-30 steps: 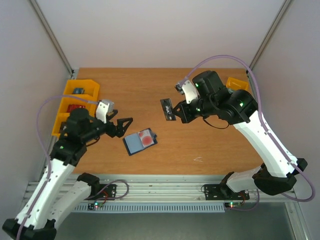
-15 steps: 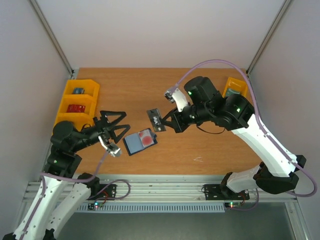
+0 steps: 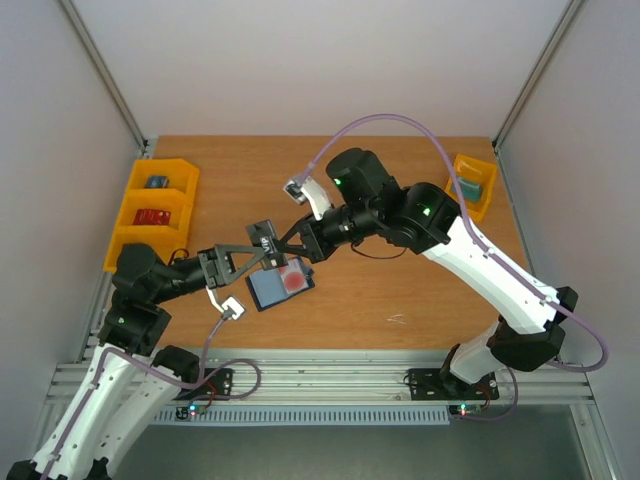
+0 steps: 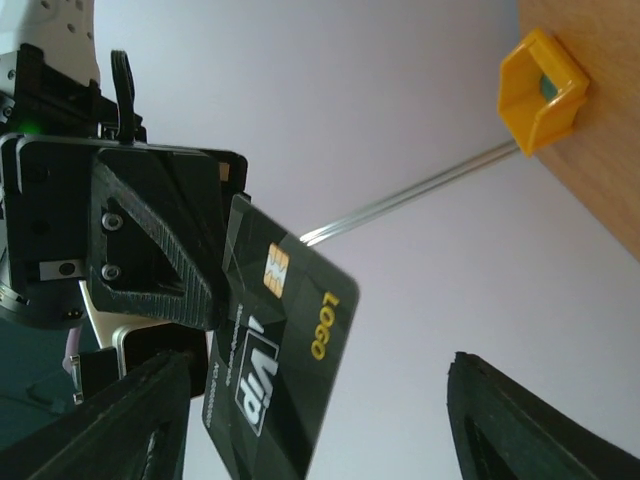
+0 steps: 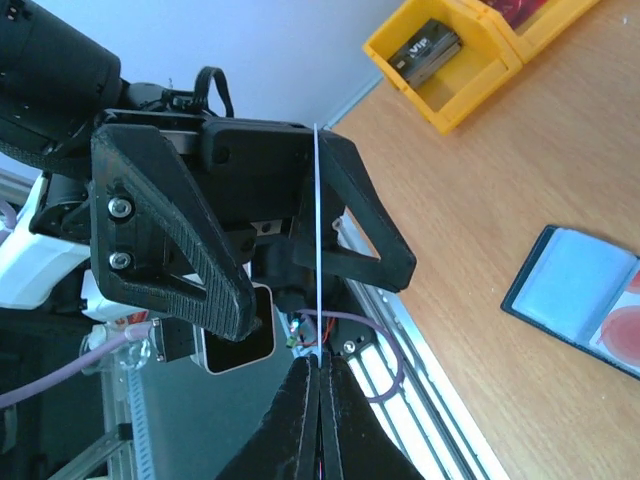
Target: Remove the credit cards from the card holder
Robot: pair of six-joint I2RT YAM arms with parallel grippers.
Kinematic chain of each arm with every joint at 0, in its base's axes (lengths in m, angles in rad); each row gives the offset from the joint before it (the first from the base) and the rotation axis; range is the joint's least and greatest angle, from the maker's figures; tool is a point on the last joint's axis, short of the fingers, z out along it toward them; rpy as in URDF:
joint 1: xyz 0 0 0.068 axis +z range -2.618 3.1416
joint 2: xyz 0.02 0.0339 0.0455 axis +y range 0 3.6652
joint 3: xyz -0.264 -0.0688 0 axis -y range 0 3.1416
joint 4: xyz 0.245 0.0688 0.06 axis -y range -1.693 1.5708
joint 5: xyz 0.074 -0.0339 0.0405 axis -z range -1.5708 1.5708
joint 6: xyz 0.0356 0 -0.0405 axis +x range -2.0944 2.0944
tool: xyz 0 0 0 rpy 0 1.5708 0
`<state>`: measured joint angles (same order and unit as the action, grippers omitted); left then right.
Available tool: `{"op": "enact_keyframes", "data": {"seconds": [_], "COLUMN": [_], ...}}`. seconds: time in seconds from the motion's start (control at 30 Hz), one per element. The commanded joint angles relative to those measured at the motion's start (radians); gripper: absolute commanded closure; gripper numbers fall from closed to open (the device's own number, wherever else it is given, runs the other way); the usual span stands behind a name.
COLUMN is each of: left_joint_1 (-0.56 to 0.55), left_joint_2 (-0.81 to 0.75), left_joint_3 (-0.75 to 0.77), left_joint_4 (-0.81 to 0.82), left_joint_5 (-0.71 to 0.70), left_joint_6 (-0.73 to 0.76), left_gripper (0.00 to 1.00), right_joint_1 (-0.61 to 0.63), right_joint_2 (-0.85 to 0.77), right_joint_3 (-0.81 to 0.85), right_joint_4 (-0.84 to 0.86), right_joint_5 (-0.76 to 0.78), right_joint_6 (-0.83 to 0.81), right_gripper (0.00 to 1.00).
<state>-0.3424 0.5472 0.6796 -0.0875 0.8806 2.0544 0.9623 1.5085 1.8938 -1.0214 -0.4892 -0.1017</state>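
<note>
Leftward since a second ago, my right gripper (image 5: 316, 395) has carried the dark card (image 4: 290, 330), pinched edge-on, between the spread fingers of my left gripper (image 3: 252, 258), above the counter (image 3: 400, 310) where the holder (image 3: 265, 291) lies open with a pink card (image 3: 293, 279) inside.

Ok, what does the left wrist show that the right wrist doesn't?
Left wrist only: the printed face of the held card, with chip and lettering, and a small yellow bin. Right wrist only: the open card holder on the table, and yellow bins, one holding a dark card. Both: the right gripper shut on the held card, between the spread fingers of the left gripper.
</note>
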Motion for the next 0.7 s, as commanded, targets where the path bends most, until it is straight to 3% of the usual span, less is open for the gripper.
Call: {"op": "enact_keyframes", "data": {"seconds": [0.0, 0.3, 0.6, 0.67], "left_joint_1": [-0.003, -0.003, -0.003, -0.003], "left_joint_2": [-0.033, -0.048, -0.056, -0.046], "left_joint_3": [-0.018, -0.005, -0.004, -0.004], "left_joint_4": [0.029, -0.049, -0.085, -0.064], "left_joint_5": [-0.029, -0.044, -0.031, -0.023], "left_joint_6": [0.153, 0.144, 0.142, 0.146], "left_gripper": [0.35, 0.99, 1.00, 0.84], "right_joint_1": [0.016, 0.021, 0.021, 0.021], "right_joint_2": [0.011, 0.024, 0.025, 0.032], "right_joint_3": [0.039, 0.047, 0.041, 0.049], "right_joint_4": [-0.013, -0.033, -0.023, -0.024], "right_joint_5": [-0.022, -0.045, -0.038, -0.057], "right_joint_6": [0.004, -0.012, -0.028, -0.034], "right_gripper": [0.99, 0.99, 0.99, 0.99]}}
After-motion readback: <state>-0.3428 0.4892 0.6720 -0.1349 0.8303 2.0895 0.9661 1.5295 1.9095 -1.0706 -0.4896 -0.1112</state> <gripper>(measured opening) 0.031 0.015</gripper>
